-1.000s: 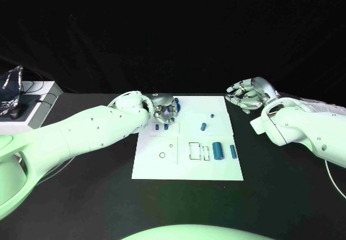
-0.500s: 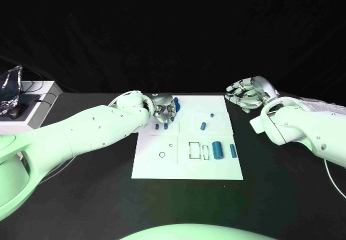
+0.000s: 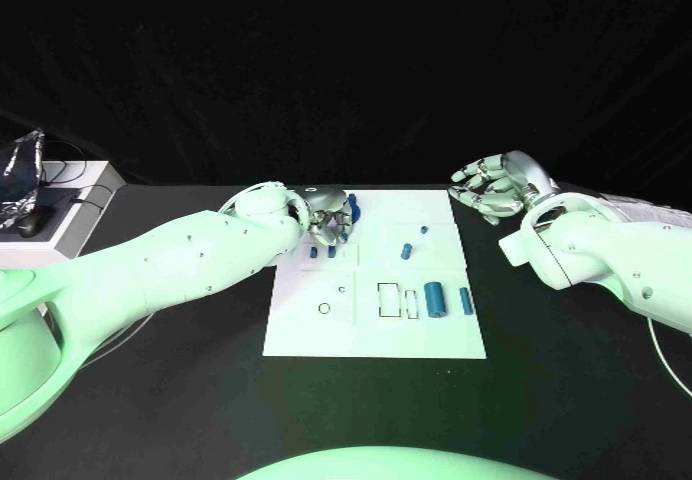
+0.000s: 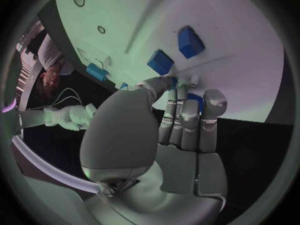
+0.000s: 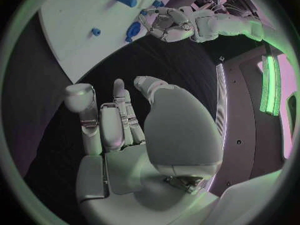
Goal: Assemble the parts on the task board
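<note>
Starting at the far left edge of the black counter (image 3: 173, 400): a white box (image 3: 58, 215) with a crinkled silver bag (image 3: 20, 170) on top, well apart from the task board (image 3: 375, 335).

Moving right to the left hand (image 3: 329, 218): poised over the board's far left corner, fingers (image 4: 182, 116) bent down together toward the white surface. Close against those fingers, a long blue part (image 3: 353, 208), seen in the left wrist view as a patch of blue behind the fingertips; cannot tell whether actually gripped or merely touched. Just nearer than the hand, two small blue blocks (image 3: 323, 253) side by side on the board, apart from the fingers.

Further right on the board: two small ring marks (image 3: 325, 307) on the near left, then an outlined rectangular slot (image 3: 389, 300). Beside the slot, a thick blue cylinder (image 3: 434, 297) and a slimmer blue cylinder (image 3: 467, 301), both lying flat and not touching each other. Farther back, a short blue piece (image 3: 408, 251) and a small blue peg (image 3: 426, 233) near the right edge.

Ending with the right hand (image 3: 495, 185): held beyond the board's far right corner, off the white plate, fingers loosely bent and spread, holding nothing.
</note>
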Robot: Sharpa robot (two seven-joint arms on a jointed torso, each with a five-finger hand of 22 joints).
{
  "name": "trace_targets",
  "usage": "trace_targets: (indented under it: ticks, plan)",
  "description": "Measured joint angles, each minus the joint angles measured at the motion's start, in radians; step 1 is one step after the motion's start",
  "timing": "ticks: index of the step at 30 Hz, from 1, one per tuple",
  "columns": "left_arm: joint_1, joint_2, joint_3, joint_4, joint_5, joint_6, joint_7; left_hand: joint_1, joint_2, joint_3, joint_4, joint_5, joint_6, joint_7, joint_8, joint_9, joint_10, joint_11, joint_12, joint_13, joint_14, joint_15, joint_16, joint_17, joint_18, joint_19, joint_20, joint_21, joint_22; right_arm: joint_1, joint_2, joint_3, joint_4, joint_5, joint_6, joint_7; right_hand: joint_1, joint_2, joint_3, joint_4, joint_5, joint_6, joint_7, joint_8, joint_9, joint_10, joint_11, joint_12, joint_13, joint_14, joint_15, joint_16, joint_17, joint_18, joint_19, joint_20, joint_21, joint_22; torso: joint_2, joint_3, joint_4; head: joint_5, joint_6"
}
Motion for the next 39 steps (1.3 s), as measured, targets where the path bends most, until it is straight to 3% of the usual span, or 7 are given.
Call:
trace_targets:
  ticks: [5, 10, 15, 19, 21, 29, 39]
  plan:
    - [-0.001, 0.001, 0.000, 0.001, 0.002, 0.001, 0.000, 0.000, 0.000, 0.003, -0.003, 0.000, 0.000, 0.000, 0.000, -0.001, 0.007, 0.000, 0.000, 0.000, 0.002, -0.002, 0.004, 0.001, 0.000, 0.000, 0.000, 0.005, 0.003, 0.000, 0.001, 0.000, 0.000, 0.000, 0.000, 0.000, 0.000, 0.000, 0.002, -0.003, 0.000, 0.000, 0.000, 0.000, 0.000, 0.000, 0.000, 0.000, -0.003, 0.000, 0.000, 0.000, 0.001, 0.000, 0.000, 0.000, 0.000, 0.002, 0.000, 0.0003, 0.0006, 0.000, -0.001]
    - [-0.001, 0.001, -0.001, 0.002, 0.003, -0.002, 0.006, 0.013, 0.013, 0.031, -0.022, 0.000, 0.046, -0.009, -0.001, -0.004, 0.069, -0.022, 0.000, -0.007, 0.033, -0.022, 0.025, 0.032, -0.016, 0.027, -0.016, 0.044, 0.038, 0.000, 0.001, 0.000, -0.001, 0.001, 0.000, 0.000, -0.004, -0.004, 0.002, -0.002, 0.000, 0.000, 0.000, 0.000, 0.001, 0.000, 0.000, -0.004, -0.004, 0.000, 0.000, 0.000, 0.001, 0.000, 0.000, 0.000, 0.000, 0.002, -0.001, 0.0005, 0.0003, 0.001, -0.001]
    - [-0.002, 0.000, -0.001, 0.002, 0.006, -0.015, 0.017, 0.017, 0.025, 0.061, -0.048, -0.001, 0.079, -0.007, 0.005, -0.003, 0.120, -0.033, -0.017, -0.015, 0.055, -0.032, 0.033, 0.051, -0.016, 0.049, -0.027, 0.074, 0.068, 0.000, 0.001, 0.000, -0.001, 0.001, 0.000, 0.000, -0.004, -0.004, 0.002, -0.002, 0.000, 0.000, 0.000, 0.000, 0.001, 0.000, 0.000, -0.004, -0.004, 0.000, 0.000, 0.000, 0.001, 0.000, 0.000, 0.000, 0.000, 0.002, -0.001, 0.0004, 0.0000, 0.001, 0.001]
    - [-0.002, -0.001, -0.001, 0.002, 0.011, -0.031, 0.025, 0.016, 0.029, 0.095, -0.072, -0.003, 0.102, -0.002, 0.005, -0.003, 0.159, -0.029, -0.052, -0.023, 0.070, -0.031, 0.038, 0.057, -0.016, 0.066, -0.027, 0.097, 0.091, 0.000, 0.002, 0.000, -0.002, 0.001, 0.000, 0.000, -0.004, -0.004, 0.002, -0.002, 0.000, 0.000, 0.000, 0.000, 0.001, 0.003, 0.003, -0.004, -0.006, 0.000, 0.000, 0.000, 0.001, 0.000, 0.000, 0.000, 0.000, 0.002, -0.001, 0.0003, 0.0000, 0.001, 0.002]
    - [-0.002, -0.003, -0.001, 0.003, 0.014, -0.041, 0.028, 0.011, 0.034, 0.109, -0.082, -0.005, 0.107, 0.000, -0.002, -0.003, 0.174, -0.027, -0.077, -0.026, 0.070, -0.031, 0.038, 0.057, -0.031, 0.070, -0.023, 0.106, 0.099, 0.000, 0.002, 0.000, -0.002, 0.001, 0.000, 0.000, -0.004, -0.004, 0.002, -0.002, 0.000, 0.000, 0.000, 0.000, 0.001, 0.003, 0.004, -0.004, -0.006, 0.000, 0.000, 0.000, 0.001, 0.000, 0.000, 0.000, 0.000, 0.002, -0.001, 0.0003, 0.0000, 0.001, 0.003]
    - [-0.006, -0.015, 0.001, 0.012, 0.032, -0.086, 0.036, 0.004, 0.041, 0.123, -0.095, -0.005, 0.113, 0.006, -0.014, -0.003, 0.184, -0.020, -0.117, -0.031, 0.083, -0.026, 0.047, 0.080, -0.031, 0.084, -0.027, 0.120, 0.119, 0.000, 0.002, 0.000, -0.002, 0.001, 0.000, 0.000, -0.008, 0.000, 0.002, -0.002, 0.000, 0.000, 0.000, 0.000, 0.001, 0.007, 0.000, -0.004, -0.008, 0.004, -0.004, 0.004, 0.003, 0.000, 0.000, 0.000, 0.000, 0.002, -0.001, -0.0008, -0.0002, 0.001, 0.005]
    - [-0.008, -0.049, 0.020, 0.040, 0.061, -0.105, 0.039, -0.014, 0.034, 0.127, -0.100, -0.006, 0.118, 0.011, -0.020, -0.003, 0.196, -0.018, -0.147, -0.034, 0.086, -0.022, 0.046, 0.074, -0.031, 0.084, -0.027, 0.120, 0.118, 0.000, 0.002, 0.000, -0.004, 0.001, 0.000, 0.000, -0.008, 0.000, 0.002, -0.002, 0.000, 0.000, 0.000, 0.000, 0.001, 0.007, 0.000, -0.008, -0.010, 0.004, -0.004, 0.004, 0.003, 0.000, 0.000, 0.000, 0.000, 0.002, -0.002, -0.0004, 0.0000, 0.000, 0.005]
